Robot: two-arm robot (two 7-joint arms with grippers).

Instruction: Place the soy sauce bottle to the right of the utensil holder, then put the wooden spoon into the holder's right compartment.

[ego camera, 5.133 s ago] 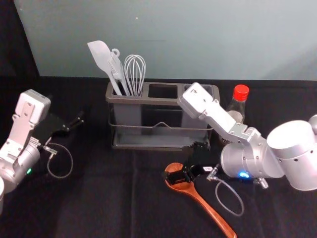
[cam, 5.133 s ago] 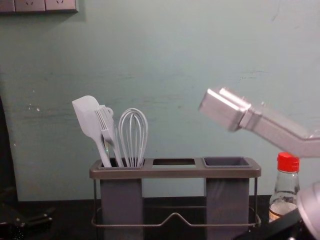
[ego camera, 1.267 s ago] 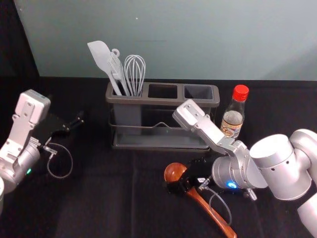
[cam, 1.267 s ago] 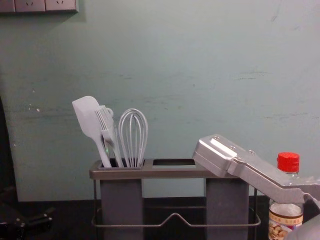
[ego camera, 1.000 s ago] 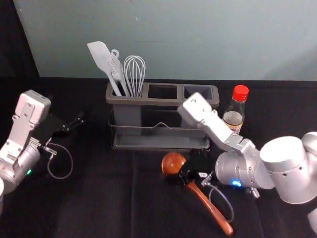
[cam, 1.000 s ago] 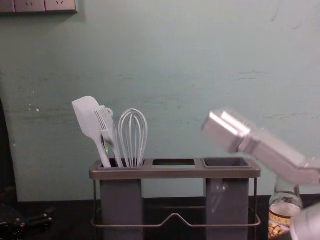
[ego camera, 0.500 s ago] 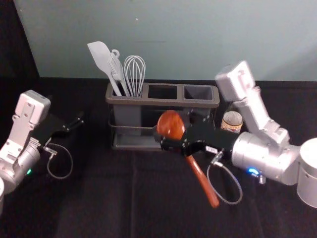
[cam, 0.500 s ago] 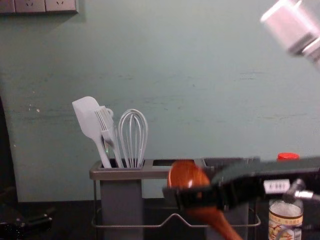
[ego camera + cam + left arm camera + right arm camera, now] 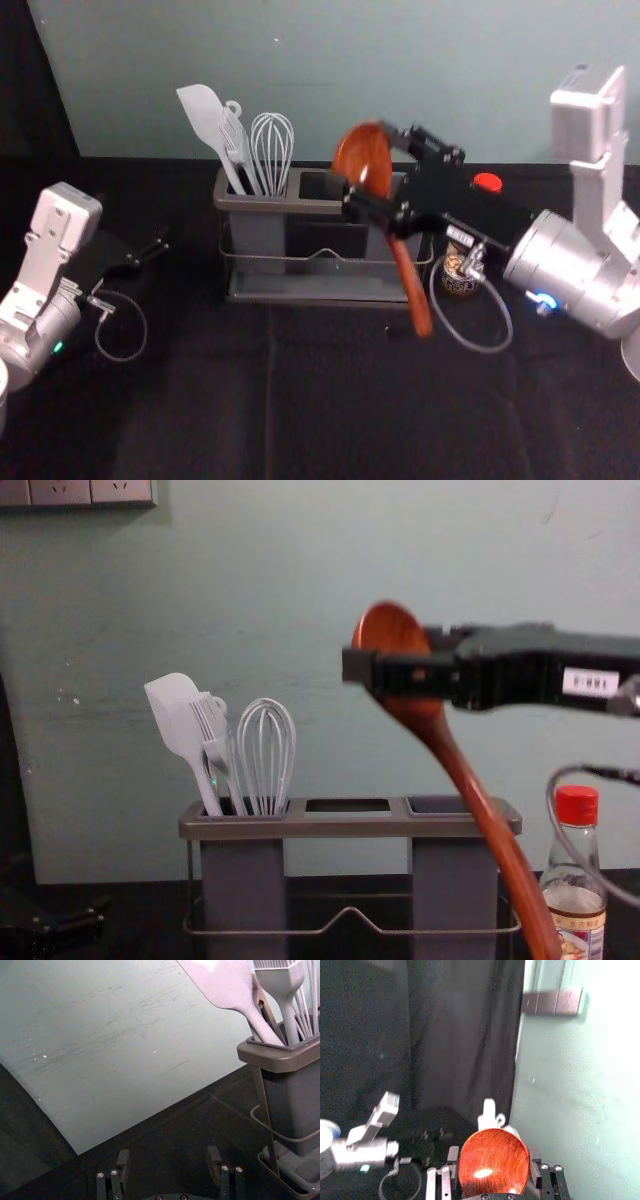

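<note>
Done: red-capped glass soy sauce bottle [image 9: 570,897], standing right of the grey plastic utensil holder [image 9: 350,826]. Outstanding: reddish wooden spoon [image 9: 472,782] (tilted), clamped in raised right gripper [image 9: 494,1159]. Left gripper [image 9: 168,1154] idle at left, jaws apart.

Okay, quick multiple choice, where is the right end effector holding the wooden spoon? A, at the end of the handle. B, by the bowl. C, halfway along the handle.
B: the right end effector has the spoon's bowl between its fingers, while the handle slants down below it.
</note>
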